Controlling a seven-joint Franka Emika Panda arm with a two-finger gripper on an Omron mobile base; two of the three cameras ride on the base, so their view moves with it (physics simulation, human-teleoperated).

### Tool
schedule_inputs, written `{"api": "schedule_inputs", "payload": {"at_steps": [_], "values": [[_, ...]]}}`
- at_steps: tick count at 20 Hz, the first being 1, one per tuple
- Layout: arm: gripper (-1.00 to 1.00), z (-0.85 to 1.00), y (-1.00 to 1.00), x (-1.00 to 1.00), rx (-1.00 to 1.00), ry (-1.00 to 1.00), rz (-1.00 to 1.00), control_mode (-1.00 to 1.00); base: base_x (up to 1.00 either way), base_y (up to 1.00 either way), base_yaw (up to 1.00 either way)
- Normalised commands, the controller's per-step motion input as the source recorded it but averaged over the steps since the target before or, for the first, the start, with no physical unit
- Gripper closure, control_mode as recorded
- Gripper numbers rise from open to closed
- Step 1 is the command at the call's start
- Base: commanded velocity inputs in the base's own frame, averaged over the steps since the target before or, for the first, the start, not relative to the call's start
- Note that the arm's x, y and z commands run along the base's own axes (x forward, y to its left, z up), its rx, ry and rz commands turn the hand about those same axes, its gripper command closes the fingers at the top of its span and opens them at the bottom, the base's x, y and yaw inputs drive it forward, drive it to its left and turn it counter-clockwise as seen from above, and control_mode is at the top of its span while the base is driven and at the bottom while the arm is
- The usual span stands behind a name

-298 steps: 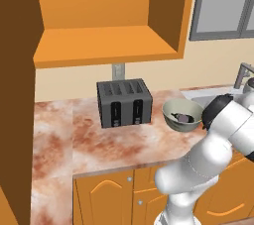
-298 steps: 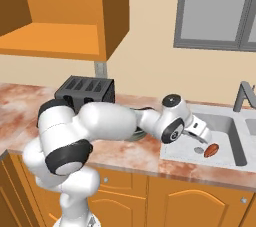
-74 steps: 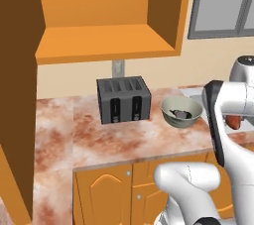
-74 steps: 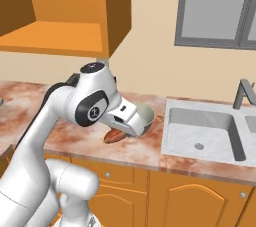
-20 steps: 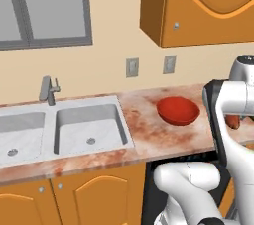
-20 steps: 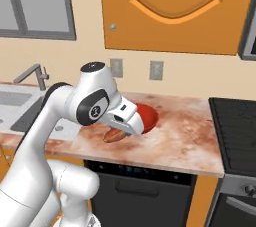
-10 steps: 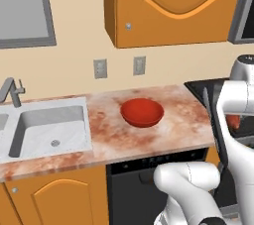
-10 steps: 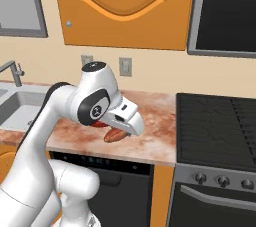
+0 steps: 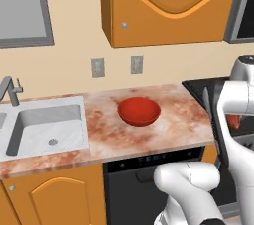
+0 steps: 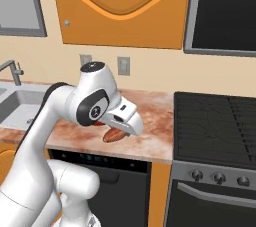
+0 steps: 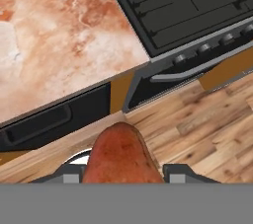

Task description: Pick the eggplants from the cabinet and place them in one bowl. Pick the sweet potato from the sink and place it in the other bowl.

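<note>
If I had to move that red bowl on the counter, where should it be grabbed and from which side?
Take the red bowl by its rim, coming straight down from above. It sits upright and open on the counter, so one finger can go inside and one outside the thin wall. The near edge looks the easiest to reach.

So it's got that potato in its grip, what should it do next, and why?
Probably swing the end effector forward until it is over the red bowl. It is shut on the sweet potato, but the hand view shows it out over the floor, short of the counter.
</note>
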Motion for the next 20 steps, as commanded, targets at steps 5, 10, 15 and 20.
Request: {"api": "schedule_inputs", "payload": {"at_steps": [5,10,15,20], "values": [[1.00,0.00,0.57,0.00,0.01,-0.07,0.00,-1.00,0.00,0.00,0.00],[1.00,0.00,0.50,-0.03,0.05,-0.14,0.00,-1.00,0.00,0.00,0.00],[1.00,0.00,0.40,0.08,0.09,-0.15,0.00,-1.00,0.00,0.00,0.00],[1.00,0.00,0.41,0.39,0.10,-0.08,0.00,-1.00,0.00,0.00,0.00]]}}
